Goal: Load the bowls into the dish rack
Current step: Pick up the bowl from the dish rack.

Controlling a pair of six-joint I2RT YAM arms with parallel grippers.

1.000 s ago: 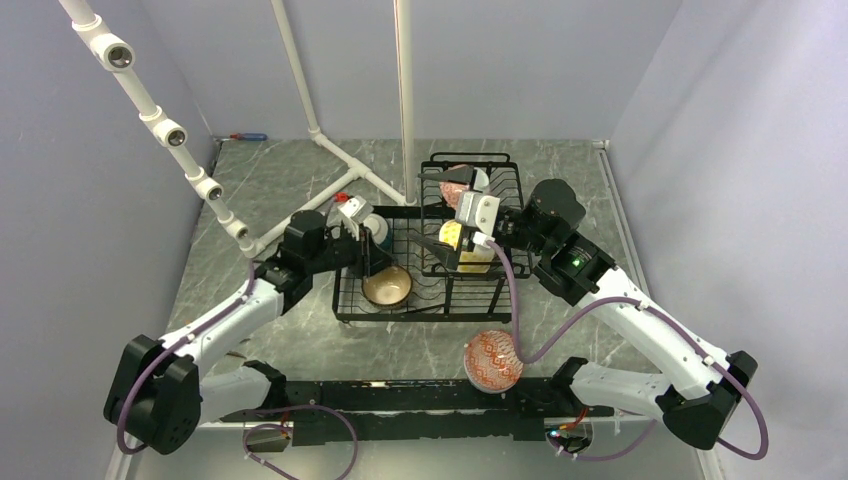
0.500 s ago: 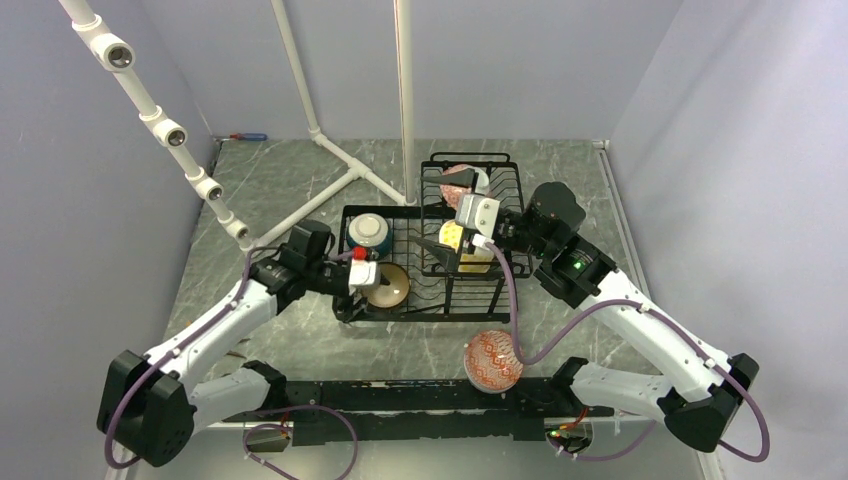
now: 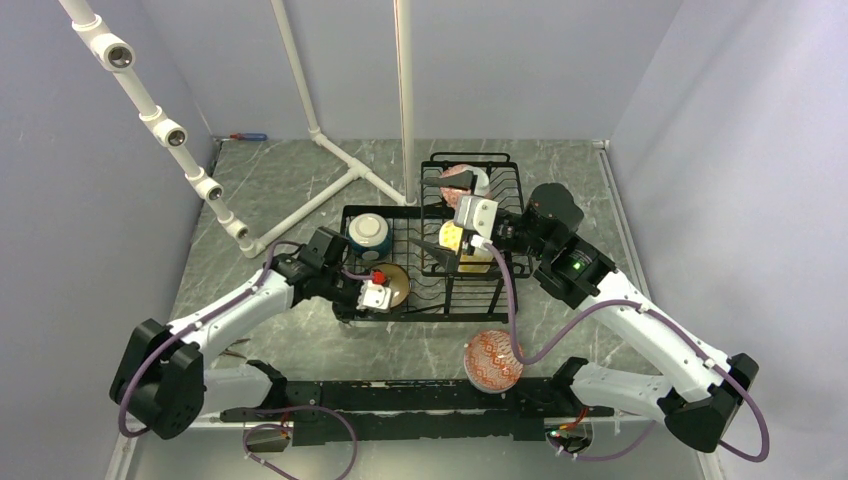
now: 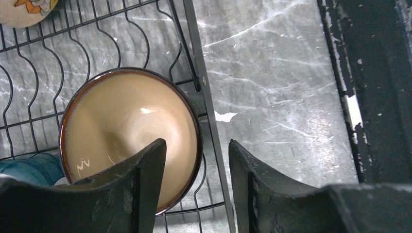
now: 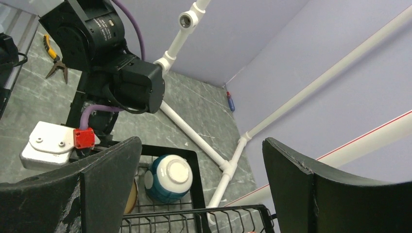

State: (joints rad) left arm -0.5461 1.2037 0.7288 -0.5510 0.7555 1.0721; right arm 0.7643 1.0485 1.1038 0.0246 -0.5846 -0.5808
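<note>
1. Left wrist view: looks straight down into the brown-rimmed cream bowl (image 4: 128,126), mouth-up in a front corner of the dish rack (image 4: 209,116), on the lower tray. Finds the left jaws partly apart, gripping nothing, poised roughly either side of that bowl's near rim.
2. Could pinch the rack's edge wire along with the rim on closing, or rock the bowl off its wavy wires.
3. Could also slip: glossy glaze, thin rounded wall, hard black jaw faces with scuffed edges.
4. Right wrist view: shows the right jaws spread wide and empty, facing the upturned teal-and-white bowl (image 5: 167,177) with its pale foot ring.
5. Top external: leaves one pink-patterned bowl (image 3: 493,360) out on the counter (image 3: 290,180), near the front edge and just beside the right arm's purple cable (image 3: 513,300). Could get nudged by a swing of that cable.
6. Apparently holds a yellow bowl (image 3: 452,237) in the raised basket under the right jaws, though too hidden to be sure.
7. Elsewhere: grey veined stone-look counter, thin black wire.
</note>
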